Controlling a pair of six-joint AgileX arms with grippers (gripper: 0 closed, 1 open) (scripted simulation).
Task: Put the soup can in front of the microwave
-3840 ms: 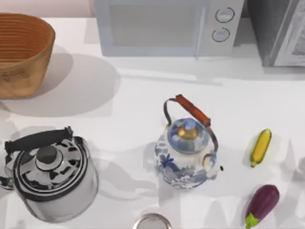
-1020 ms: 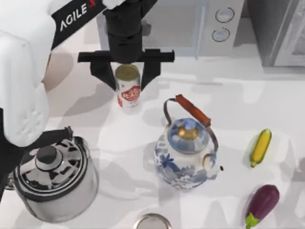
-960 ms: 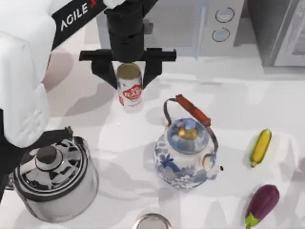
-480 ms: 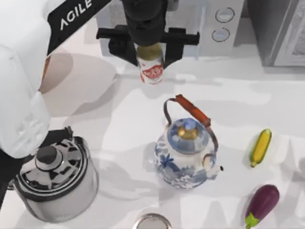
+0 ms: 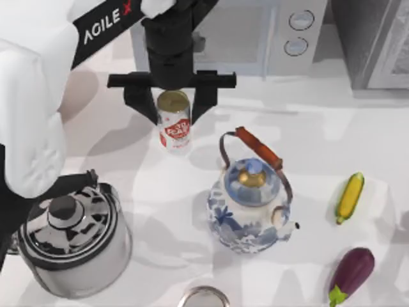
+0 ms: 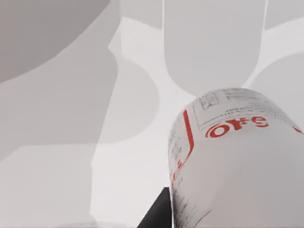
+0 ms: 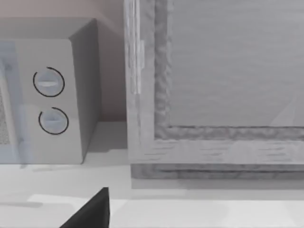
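The soup can (image 5: pixel 174 131), red-and-white with a dull gold top, stands upright between the black fingers of my left gripper (image 5: pixel 172 105), which is shut on it. It sits a little ahead of the left part of the microwave (image 5: pixel 223 35), with bare table between them. Close up in the left wrist view, the can's label (image 6: pixel 237 161) hangs over the white tabletop. My right gripper (image 7: pixel 90 213) is parked off to the right, facing the microwave's dials (image 7: pixel 47 99).
A blue-and-white porcelain kettle (image 5: pixel 251 204) stands just right of and nearer than the can. A steel kettle (image 5: pixel 67 240) is at the front left. Corn (image 5: pixel 350 197) and an eggplant (image 5: pixel 351 274) lie at the right. A darker grey appliance (image 5: pixel 377 41) is at the back right, and a silver-rimmed round object (image 5: pixel 204 297) at the front edge.
Since half a second ago, my left gripper has carried the can from right against the microwave's front to the left and away from it. The other objects have stayed put.
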